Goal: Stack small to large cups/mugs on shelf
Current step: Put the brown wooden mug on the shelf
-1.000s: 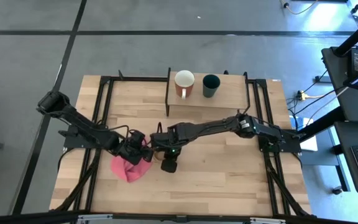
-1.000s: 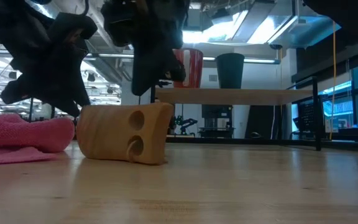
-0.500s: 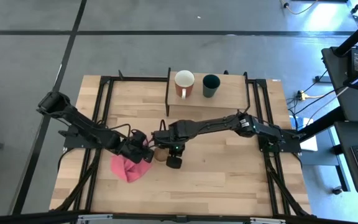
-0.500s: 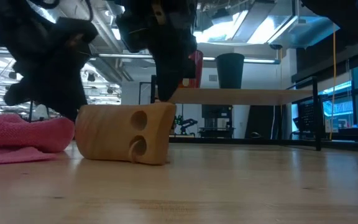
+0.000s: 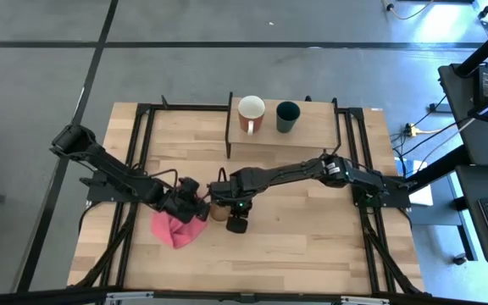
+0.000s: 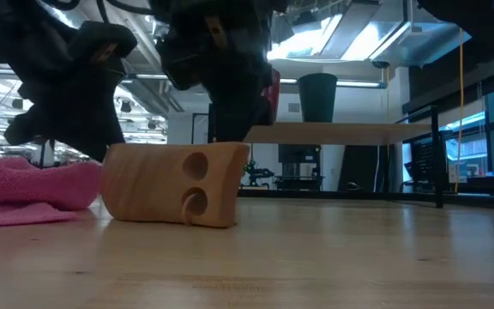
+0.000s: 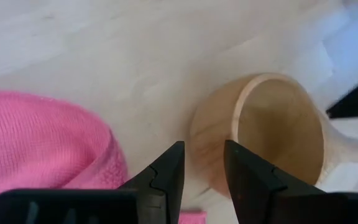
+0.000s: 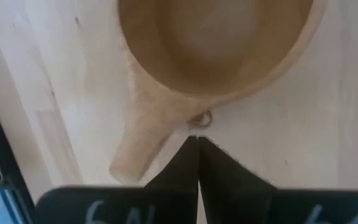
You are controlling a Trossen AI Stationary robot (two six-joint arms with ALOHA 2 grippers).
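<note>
The tan wooden cup stands upright on the table, with its handle toward the near edge. My left gripper stands at the cup's left side, next to the pink cloth, with its fingers a little apart. My right gripper is shut at the cup's right side. The red mug and the dark green cup stand upright on the shelf. My left gripper: its fingertips are by the outer wall of the cup, but I cannot tell whether they touch it. My right gripper has its shut fingertips against the root of the cup's handle, beside a small metal ring under the rim. It comes from the table's right side. The cup stands upright on the table.
The pink cloth lies bunched left of the cup. The shelf's black legs stand behind the work spot. Bare tabletop lies to the right and toward the near edge.
My right gripper has gone a little toward the table's right edge and down to the cup's right side. The wooden cup now shows between the two grippers. The cup has rocked slightly, its rim shifting toward the right, and it stays upright.
</note>
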